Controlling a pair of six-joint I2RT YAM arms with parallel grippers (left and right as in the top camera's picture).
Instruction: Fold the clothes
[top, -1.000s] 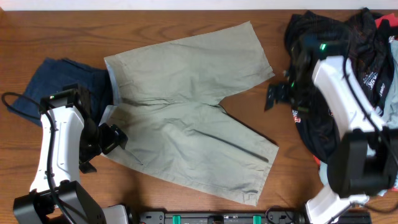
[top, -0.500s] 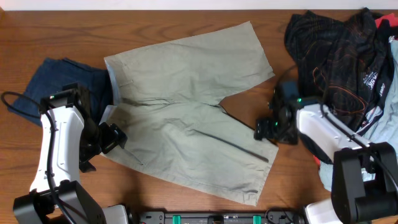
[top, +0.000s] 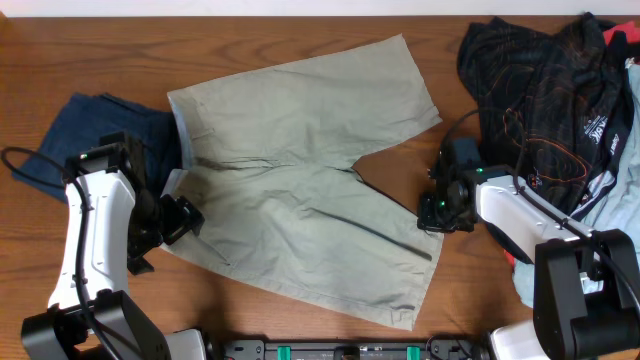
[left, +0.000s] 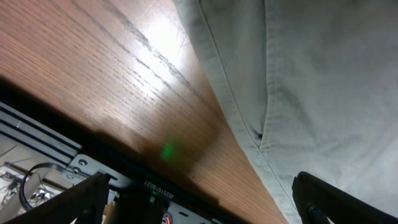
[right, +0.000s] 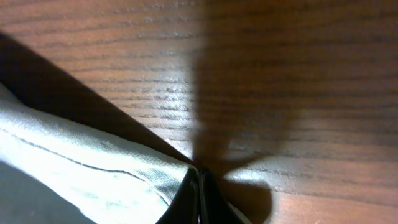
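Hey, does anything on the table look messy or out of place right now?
Yes. The black shirt sits crumpled in a heap at far right, with a light blue garment poking out below it. At left, the navy shorts lie bunched against the waistband of the khaki shorts. Nothing looks torn or spilled.

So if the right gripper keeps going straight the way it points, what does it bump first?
The right gripper, fingers closed together, would meet the khaki-beige cotton shorts first: their seamed edge lies right at its tips. Whether it already touches is hard to tell.
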